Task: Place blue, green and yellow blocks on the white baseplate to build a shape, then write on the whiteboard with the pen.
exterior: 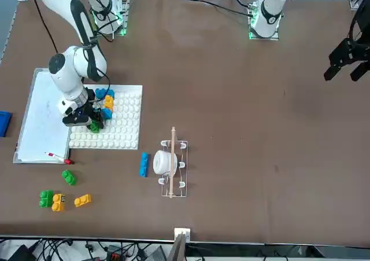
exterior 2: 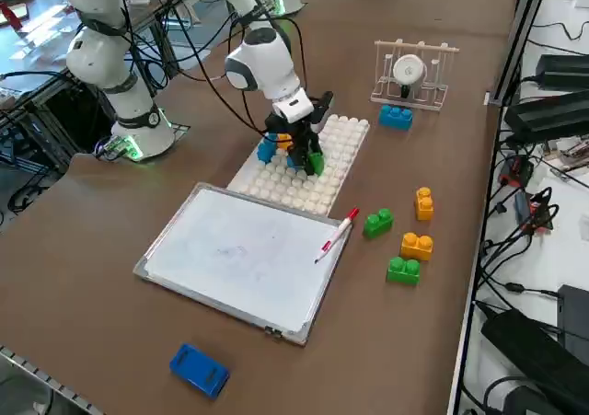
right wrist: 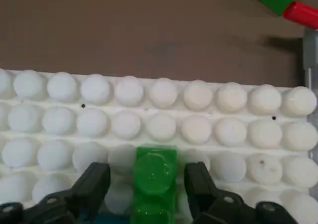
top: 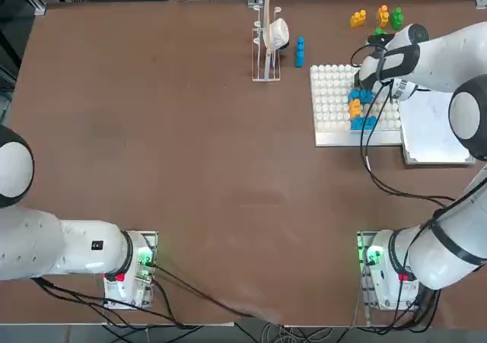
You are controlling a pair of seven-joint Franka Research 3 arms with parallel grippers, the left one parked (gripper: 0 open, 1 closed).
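A brown table fills every view, with cables and dark equipment along its edges. The claw points down over the baseplate, low on the side nearest the whiteboard. Its fingers stand apart, a green block seated on the studs between them with a gap on each side, so nothing is gripped. From overhead the wrist hides that block almost wholly. Just beside the claw, blue and yellow blocks sit side by side on the plate, partly covered by the arm and its cable. The pen lies across the whiteboard's edge, near the claw. Beyond it loose blocks rest on the table. Farther off, a blue block lies by a clear rack.
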